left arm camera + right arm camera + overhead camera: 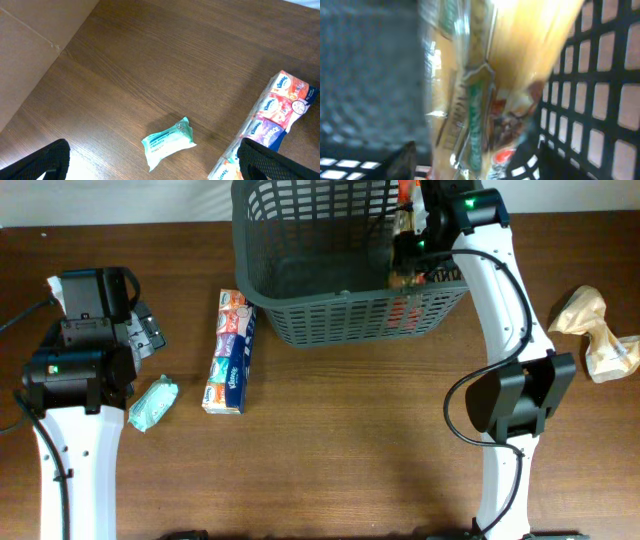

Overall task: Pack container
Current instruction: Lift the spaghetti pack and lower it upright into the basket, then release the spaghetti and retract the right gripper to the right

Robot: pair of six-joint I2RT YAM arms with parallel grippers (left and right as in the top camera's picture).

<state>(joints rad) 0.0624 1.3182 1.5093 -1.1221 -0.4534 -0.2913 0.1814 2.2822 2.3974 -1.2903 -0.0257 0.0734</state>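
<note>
The dark grey lattice basket (340,308) stands at the back middle of the table. My right gripper (412,248) is inside its right end, fingers apart, with a clear packet of spaghetti (404,220) between them. In the right wrist view the packet (470,90) is blurred and stands beside the basket wall (600,100), with a gap at the left finger; the gripper (480,167) looks open. My left gripper (142,332) is open and empty (152,167) above the table at the left.
A teal wipes pack (153,402) (168,142) lies under the left gripper. A long Kleenex tissue multipack (229,352) (270,120) lies left of the basket. A crumpled brown paper bag (595,330) lies at the far right.
</note>
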